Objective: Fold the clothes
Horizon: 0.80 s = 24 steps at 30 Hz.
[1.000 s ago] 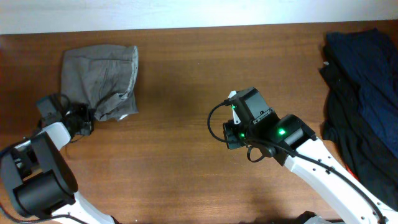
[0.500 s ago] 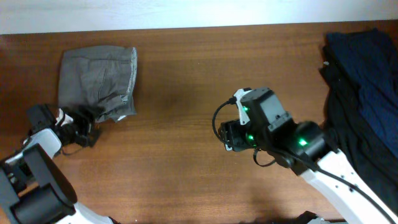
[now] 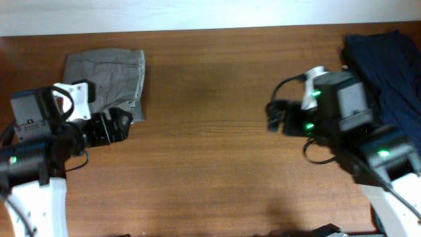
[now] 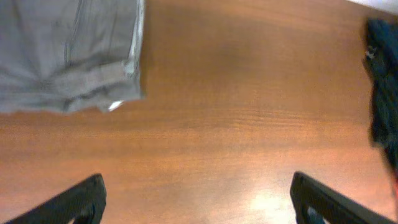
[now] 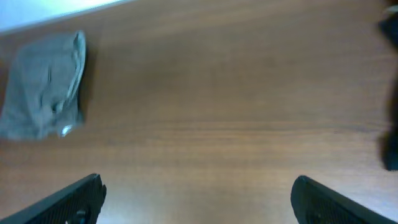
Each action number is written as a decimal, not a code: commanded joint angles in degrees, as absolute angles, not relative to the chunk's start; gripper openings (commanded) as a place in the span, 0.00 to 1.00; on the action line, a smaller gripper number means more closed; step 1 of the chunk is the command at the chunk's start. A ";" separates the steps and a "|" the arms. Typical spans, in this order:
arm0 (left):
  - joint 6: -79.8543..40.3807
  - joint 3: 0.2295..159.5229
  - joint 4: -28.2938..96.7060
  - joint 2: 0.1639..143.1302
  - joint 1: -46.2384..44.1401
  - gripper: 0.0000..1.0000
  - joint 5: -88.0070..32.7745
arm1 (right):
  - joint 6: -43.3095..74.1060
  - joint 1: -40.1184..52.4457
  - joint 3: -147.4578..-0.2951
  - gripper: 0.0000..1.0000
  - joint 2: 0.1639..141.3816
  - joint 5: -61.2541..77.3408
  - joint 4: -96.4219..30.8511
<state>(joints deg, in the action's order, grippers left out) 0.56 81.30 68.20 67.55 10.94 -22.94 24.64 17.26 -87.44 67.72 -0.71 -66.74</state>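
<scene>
The clothes, grey-olive shorts [image 3: 108, 76], lie folded into a compact bundle at the table's far left, with a pale bit of lining at the lower right corner. My left gripper [image 3: 122, 123] hovers just in front of that corner, open and empty. In the left wrist view the shorts [image 4: 68, 56] fill the upper left, well beyond the wide-apart fingers [image 4: 81, 199]. My right gripper [image 3: 273, 117] is open over bare wood right of centre. The right wrist view has the shorts [image 5: 43, 84] far off at the left, and nothing lies between its fingers [image 5: 323, 199].
A heap of navy and black garments [image 3: 388, 72] covers the table's right end, close behind the right arm. It shows as a dark edge [image 4: 382, 81] in the left wrist view and a dark edge [image 5: 392, 93] in the right wrist view. The wooden tabletop [image 3: 204, 99] lies between the arms.
Both grippers went from shut to wide open. The left one let go of the shorts' lower corner and pulled back from it. The right arm swung away to the right.
</scene>
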 commanded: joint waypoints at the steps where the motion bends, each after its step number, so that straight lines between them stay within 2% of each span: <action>1: 8.05 92.77 78.85 66.39 2.63 0.95 -11.25 | 20.73 12.58 -94.87 0.99 66.46 -2.00 -72.05; 2: 8.03 96.01 82.98 66.02 0.03 0.95 -9.41 | 18.35 11.62 -97.19 0.99 65.69 -1.98 -74.65; 3: 8.03 97.38 85.17 65.54 -1.28 0.99 -8.16 | 16.23 11.51 -98.56 0.99 64.75 -1.96 -76.25; 6: 8.03 98.02 87.83 63.55 -2.57 0.99 -5.91 | 12.53 11.60 -99.81 0.99 61.34 -1.80 -79.13; 14: 8.03 98.02 87.48 61.36 -2.59 0.99 -6.17 | 12.45 11.60 -99.81 0.99 55.51 -1.78 -80.84; 24: 8.03 98.02 87.55 61.43 -2.59 0.99 -6.17 | 12.45 11.60 -99.77 0.99 56.03 -1.80 -80.84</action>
<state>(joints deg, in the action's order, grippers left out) 6.92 97.25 87.66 61.56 -2.26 -6.96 13.06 11.97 -99.22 55.72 -1.10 -80.82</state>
